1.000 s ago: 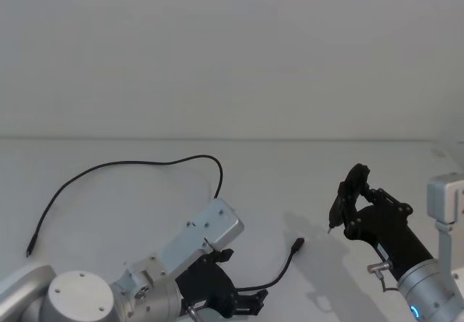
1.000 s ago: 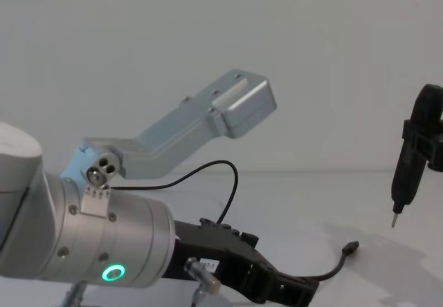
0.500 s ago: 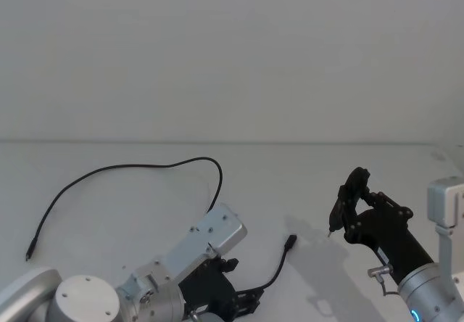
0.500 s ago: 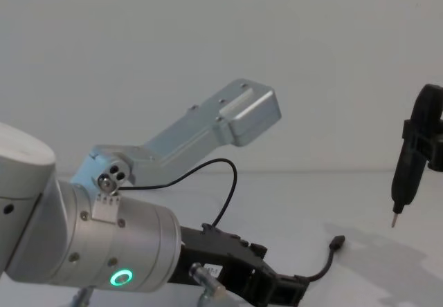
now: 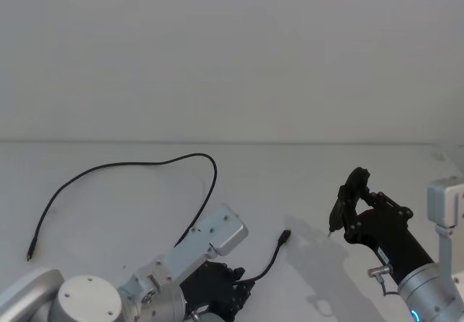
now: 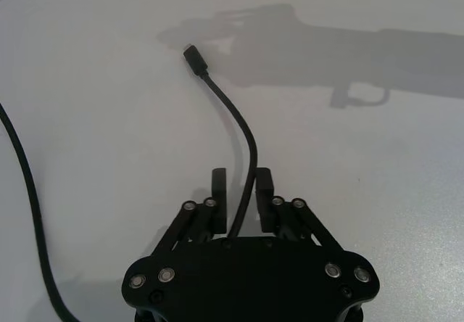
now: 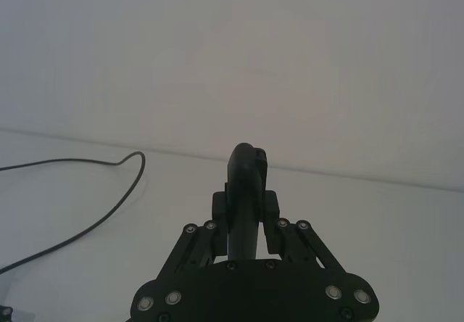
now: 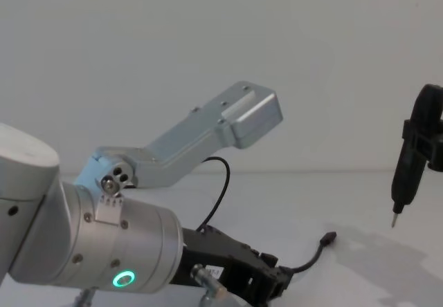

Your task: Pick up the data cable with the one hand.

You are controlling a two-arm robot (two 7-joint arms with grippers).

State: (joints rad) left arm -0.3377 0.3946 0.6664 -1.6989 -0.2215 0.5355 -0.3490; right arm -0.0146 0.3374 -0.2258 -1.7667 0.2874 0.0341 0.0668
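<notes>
Behind the left hand (image 6: 242, 188) the cable (image 6: 232, 109) passes beneath the hand's black body and is hidden; its other stretch, off to the hand's side, is cut by the left wrist view's edges; the hand does not grip the cable yet; the cable's far plug (image 5: 30, 252) is too small to identify; in the right wrist view the tool's tip is hidden.

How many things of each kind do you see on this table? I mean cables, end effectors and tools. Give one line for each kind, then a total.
data cable: 1
end effectors: 2 (left end effector closing on the cable, right end effector gripping the tool)
pen-shaped tool with a metal tip: 1
Total: 4
</notes>
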